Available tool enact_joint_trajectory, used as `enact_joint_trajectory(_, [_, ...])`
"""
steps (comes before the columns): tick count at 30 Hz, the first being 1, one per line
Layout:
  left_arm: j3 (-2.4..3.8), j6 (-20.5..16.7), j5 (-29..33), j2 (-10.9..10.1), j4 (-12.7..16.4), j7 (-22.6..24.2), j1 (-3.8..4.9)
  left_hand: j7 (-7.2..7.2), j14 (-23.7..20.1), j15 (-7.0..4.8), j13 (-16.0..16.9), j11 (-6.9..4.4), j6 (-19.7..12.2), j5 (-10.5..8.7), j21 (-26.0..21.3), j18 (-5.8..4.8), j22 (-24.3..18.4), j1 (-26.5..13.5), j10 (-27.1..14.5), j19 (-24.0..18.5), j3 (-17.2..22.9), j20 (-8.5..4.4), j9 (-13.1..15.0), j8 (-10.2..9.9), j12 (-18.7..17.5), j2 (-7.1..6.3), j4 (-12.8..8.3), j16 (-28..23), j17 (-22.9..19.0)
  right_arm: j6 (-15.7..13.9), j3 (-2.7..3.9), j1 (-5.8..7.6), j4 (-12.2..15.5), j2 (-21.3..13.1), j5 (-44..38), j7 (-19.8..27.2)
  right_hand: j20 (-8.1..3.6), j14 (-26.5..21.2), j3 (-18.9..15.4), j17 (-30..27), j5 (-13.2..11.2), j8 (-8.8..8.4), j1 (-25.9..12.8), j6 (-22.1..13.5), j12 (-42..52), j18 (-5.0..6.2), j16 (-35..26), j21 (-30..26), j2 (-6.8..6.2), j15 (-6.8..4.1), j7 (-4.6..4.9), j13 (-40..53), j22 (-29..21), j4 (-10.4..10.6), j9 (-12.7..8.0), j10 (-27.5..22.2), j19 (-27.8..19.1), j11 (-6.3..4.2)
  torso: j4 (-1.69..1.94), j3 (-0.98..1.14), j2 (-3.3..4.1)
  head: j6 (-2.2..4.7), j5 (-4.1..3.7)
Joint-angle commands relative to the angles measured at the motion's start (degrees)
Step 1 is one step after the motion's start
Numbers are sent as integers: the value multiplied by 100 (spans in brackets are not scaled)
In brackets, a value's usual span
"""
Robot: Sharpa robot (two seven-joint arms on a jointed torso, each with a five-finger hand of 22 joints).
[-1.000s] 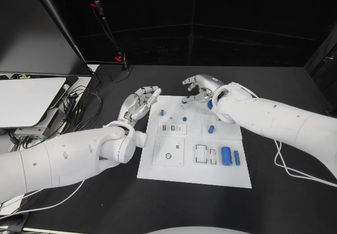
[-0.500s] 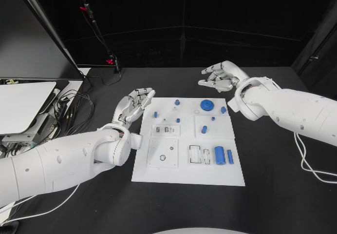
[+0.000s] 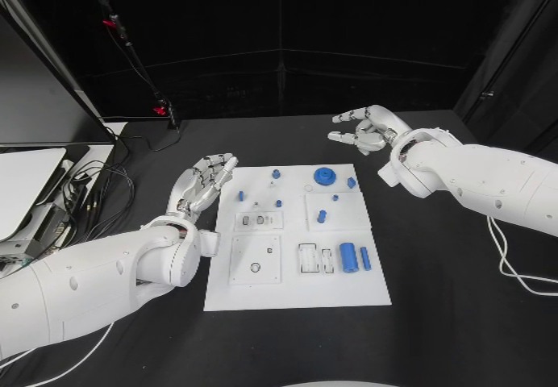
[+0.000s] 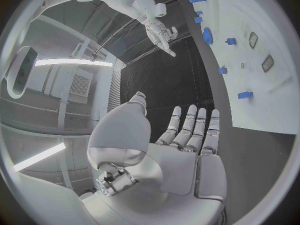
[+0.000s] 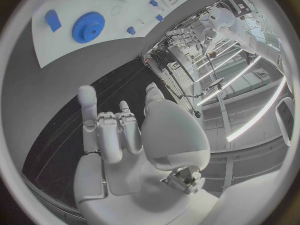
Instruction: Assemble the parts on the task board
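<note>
The white task board lies in the middle of the black table. On its far part sit a blue gear and several small blue pegs; a large blue cylinder and a thin blue bar lie nearer. My left hand is held upright beside the board's far left corner, fingers straight and apart, holding nothing. My right hand hovers beyond the far right corner, loosely curved and empty. The right wrist view shows the gear lying free on the board.
A pale device and tangled cables crowd the table's left side. A black stand with a red clip rises at the far left. A white cable trails on the right.
My right hand has left the board's far part, uncovering the blue gear, and drawn back beyond the far right corner. The left hand has stayed by the board. The camera has shifted.
</note>
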Motion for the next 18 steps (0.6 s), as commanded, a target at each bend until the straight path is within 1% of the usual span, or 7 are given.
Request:
enact_joint_trajectory(1, [3, 66, -40, 13, -8, 1575, 1, 905, -4, 41, -8, -4, 0, 24, 29, 75, 11, 21, -28, -27, 6, -2, -8, 29, 29, 67, -12, 21, -9, 106, -1, -10, -100, 40, -172, 147, 17, 641, 25, 1528, 93, 23, 33, 125, 45, -337, 31, 1262, 50, -30, 0, 1510, 1462, -27, 19, 705, 1368, -30, 14, 3, 3, 7, -51])
enact_joint_trajectory(4, [1, 68, -40, 14, -9, 1575, -2, 905, -3, 42, -8, -4, 0, 26, 32, 75, 14, 24, -28, -23, 6, -2, -9, 30, 30, 71, -12, 22, -9, 102, -3, -36, -226, 89, -384, 94, -27, 641, 41, 1528, 37, 35, 62, 229, 45, -632, 31, 2104, 28, -113, 62, 1510, 2543, -35, 28, 705, 2552, -117, 23, -7, 2, 15, -60])
enact_joint_trajectory(6, [0, 70, -40, 14, -7, 1577, -2, 905, -3, 42, -8, -4, 0, 26, 32, 75, 14, 24, -28, -23, 6, -2, -9, 30, 30, 71, -12, 22, -9, 92, -4, -57, -320, 125, -600, 39, -101, 641, 54, 1528, 37, 80, 87, 446, 45, -790, 31, 2430, -24, -188, 170, 1510, 3010, -37, 54, 705, 3114, -192, 31, -7, 5, 12, -71])
enact_joint_trajectory(7, [-1, 70, -40, 13, -7, 1577, -3, 905, -3, 42, -8, -4, 0, 26, 32, 75, 14, 24, -28, -23, 6, -2, -9, 30, 30, 71, -12, 22, -9, 96, -4, -67, -366, 144, -705, 1, -108, 641, 68, 1528, 56, 106, 104, 470, 45, -790, 31, 2430, -41, -184, 248, 1510, 3010, -40, 62, 705, 3114, -163, 31, -6, 5, 11, -70])
enact_joint_trajectory(9, [-1, 71, -40, 12, -8, 1577, -3, 905, -3, 42, -8, -4, 0, 26, 32, 75, 14, 24, -28, -23, 6, -2, -9, 30, 30, 71, -12, 22, -9, 159, -5, -89, -450, 179, -893, -92, -55, 641, 104, 1528, 125, 199, 133, 484, 45, -790, 31, 2430, -106, -94, 458, 1510, 3010, -41, 84, 705, 3114, -34, 29, -4, 2, 3, -64])
enact_joint_trajectory(11, [-1, 71, -40, 8, -7, 1577, -3, 905, -3, 44, -8, -3, 0, 30, 35, 74, 15, 32, -27, -22, 4, -1, -13, 32, 34, 79, -13, 24, -9, 232, -5, -116, -517, 210, -1073, -179, 11, 641, 139, 1528, 145, 288, 155, 455, 45, -790, 31, 2430, -173, 3, 547, 1510, 3010, -47, 106, 705, 3114, 60, 28, -5, 3, 0, -65])
enact_joint_trajectory(18, [-2, 81, -40, -4, 9, 1583, -4, 906, -1, 46, -8, -3, -1, 34, 39, 73, 17, 37, -25, -20, 2, 0, -16, 34, 37, 85, -13, 26, -9, 460, -5, -217, -628, 298, -1701, -426, 158, 641, 490, 1528, 257, 720, 396, 637, 45, -790, 31, 2430, -361, 112, 608, 1510, 3010, -170, 247, 705, 3114, 194, 21, -6, 3, -4, -33])
